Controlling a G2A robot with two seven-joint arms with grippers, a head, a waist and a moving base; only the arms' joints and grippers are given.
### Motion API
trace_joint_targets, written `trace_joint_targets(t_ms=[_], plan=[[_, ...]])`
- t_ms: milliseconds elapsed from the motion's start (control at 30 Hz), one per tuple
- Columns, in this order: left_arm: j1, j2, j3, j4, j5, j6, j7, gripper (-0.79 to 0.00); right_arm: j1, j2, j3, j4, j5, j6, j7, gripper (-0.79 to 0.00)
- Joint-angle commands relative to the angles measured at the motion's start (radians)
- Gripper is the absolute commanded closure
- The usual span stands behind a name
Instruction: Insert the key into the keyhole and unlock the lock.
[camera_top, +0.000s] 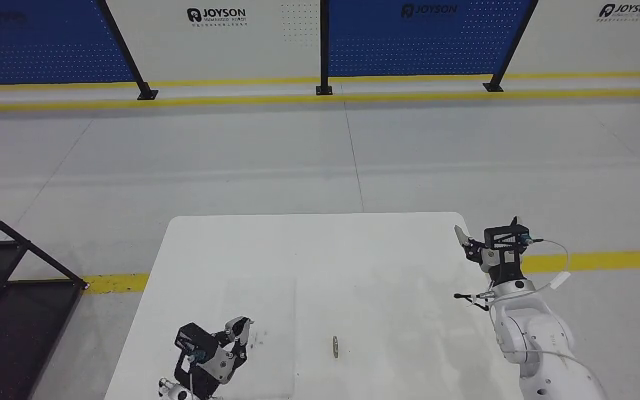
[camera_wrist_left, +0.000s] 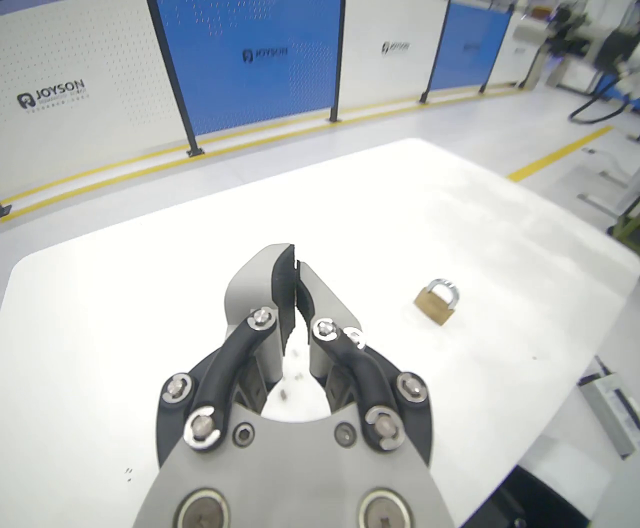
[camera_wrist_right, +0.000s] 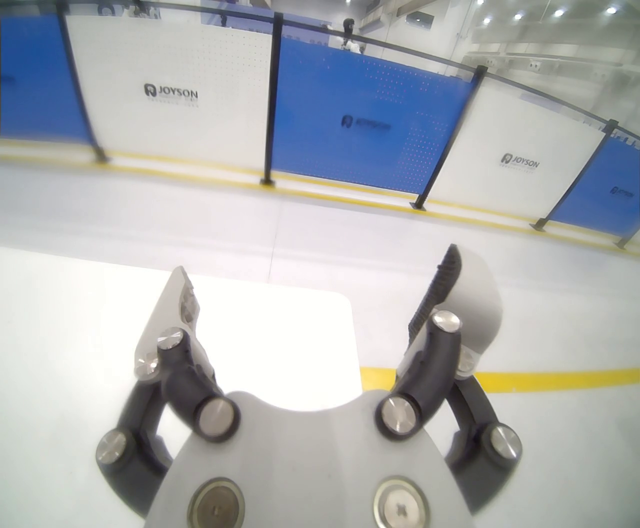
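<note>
A small brass padlock (camera_wrist_left: 437, 301) with a silver shackle stands upright on the white table (camera_top: 300, 260) near its front edge, and appears as a small mark in the top view (camera_top: 336, 346). My left gripper (camera_wrist_left: 296, 265) hovers over the table's front left part (camera_top: 241, 328), a short way left of the padlock, shut with its pads pressed together. I cannot make out anything held between the pads. My right gripper (camera_wrist_right: 315, 262) is open and empty, raised beside the table's far right corner (camera_top: 487, 240).
A black frame (camera_top: 20, 270) stands off the table's left side. Blue and white fence panels (camera_top: 320, 40) line the floor beyond the table. A few tiny dark specks (camera_wrist_left: 285, 395) lie on the tabletop under my left gripper.
</note>
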Motion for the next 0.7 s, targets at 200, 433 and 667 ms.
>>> trace_joint_targets(t_ms=[200,433,667], plan=[[-0.001,0.015,-0.073,0.07,-0.023,-0.239,0.26,0.0,-0.025,0.0,-0.028,-0.004,-0.059,-0.025,0.006,-0.785],[-0.009,0.016,-0.073,0.093,-0.009,-0.253,0.298,0.0,-0.136,-0.003,-0.173,-0.06,-0.281,-0.06,0.007,-0.785],[-0.009,0.016,-0.073,0.093,-0.009,-0.253,0.298,0.0,-0.201,-0.012,-0.343,-0.061,-0.428,-0.085,0.017,-0.785]])
